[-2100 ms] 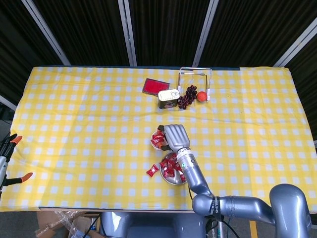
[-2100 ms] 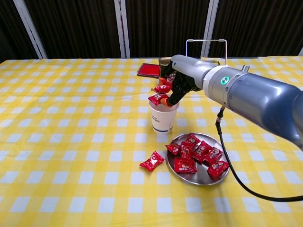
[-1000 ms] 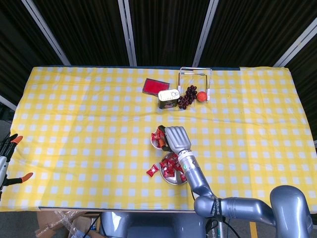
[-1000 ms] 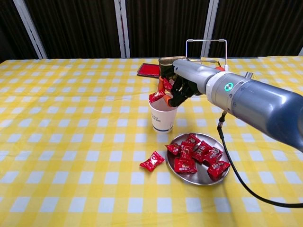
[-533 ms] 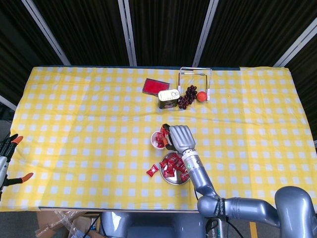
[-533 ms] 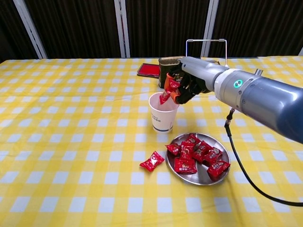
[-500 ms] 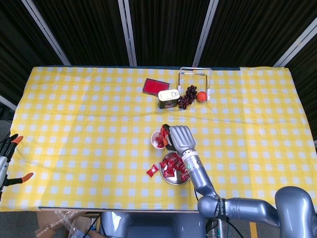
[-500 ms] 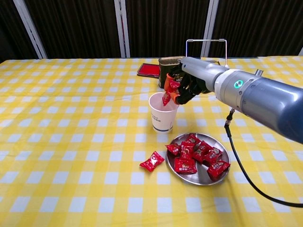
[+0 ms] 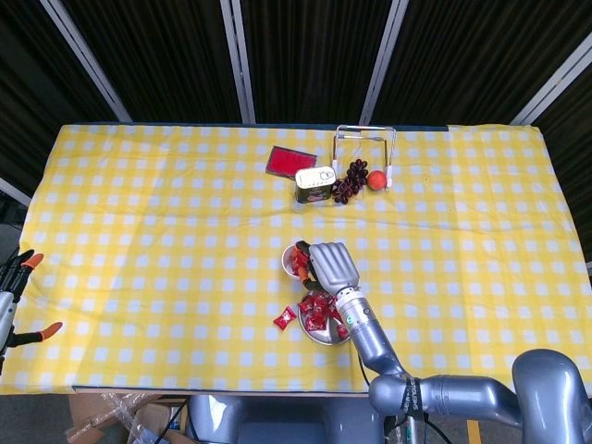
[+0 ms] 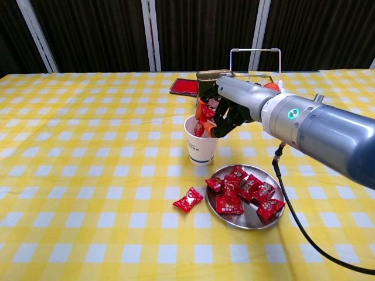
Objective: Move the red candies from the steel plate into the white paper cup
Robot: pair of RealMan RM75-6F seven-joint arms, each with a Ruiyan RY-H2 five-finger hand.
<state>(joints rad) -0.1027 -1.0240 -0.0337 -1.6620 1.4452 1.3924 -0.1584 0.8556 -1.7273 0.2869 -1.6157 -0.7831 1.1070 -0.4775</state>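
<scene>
Red candies (image 10: 245, 190) lie heaped on the steel plate (image 10: 252, 218), below and just nearside of the right robot hand (image 10: 225, 111); one stray candy (image 10: 188, 199) sits on the table (image 10: 88, 175) off the plate's left rim. The right robot hand hangs over the mouth of the white paper cup (image 10: 201, 143), its fingers curled around a couple of red wrappers that dip toward or into the opening. The left robot hand shows in neither view.

These candies look light, small and crinkly, each in a glossy wrapper with twisted or sealed ends. I judge them slippery and prone to slide out of a loose pinch, so a firm hold across the plump middle, or a gathered scoop of several, would serve better than catching a wrapper tail. The cup is light too and likely to tip if nudged at the rim.

Beyond the robot hand stand a metal tin (image 9: 314, 183), a red flat pad (image 9: 290, 161), dark grapes (image 9: 350, 180), an orange ball (image 9: 377, 180) and a wire stand (image 9: 365, 148). None lies between plate and cup, though the tin stands just behind the cup.
</scene>
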